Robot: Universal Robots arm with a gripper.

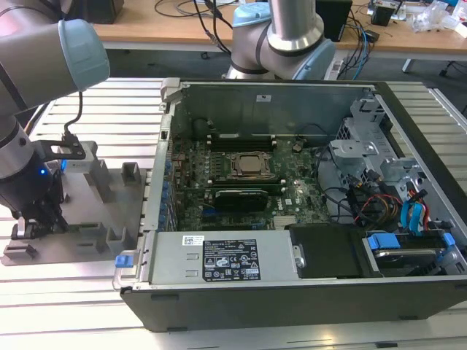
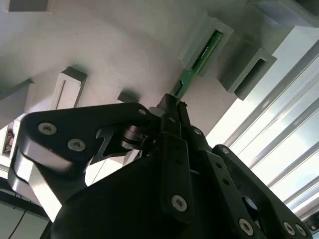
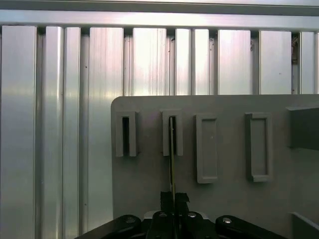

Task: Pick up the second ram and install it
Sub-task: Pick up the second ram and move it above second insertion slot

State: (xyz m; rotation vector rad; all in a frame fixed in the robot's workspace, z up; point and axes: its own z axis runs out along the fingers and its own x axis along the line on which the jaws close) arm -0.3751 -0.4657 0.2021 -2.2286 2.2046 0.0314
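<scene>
Exterior view: the pincer (image 1: pixel 38 219) sits low over the grey fixture plate (image 1: pixel 95 244), on the exterior view's left of the open computer case (image 1: pixel 292 281). Second wrist view: it is clamped on the second ram (image 2: pixel 198 59), whose far end sits in a slotted block (image 2: pixel 222 30). First wrist view: the stick runs edge-on into that slot.

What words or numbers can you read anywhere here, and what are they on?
Black label on the power supply: print too small to read.
White sticker beside it: too small to read.
Pale sticker on the case's back wall: too small to read.
The second ram, held in the jaws: no text shows.
</scene>
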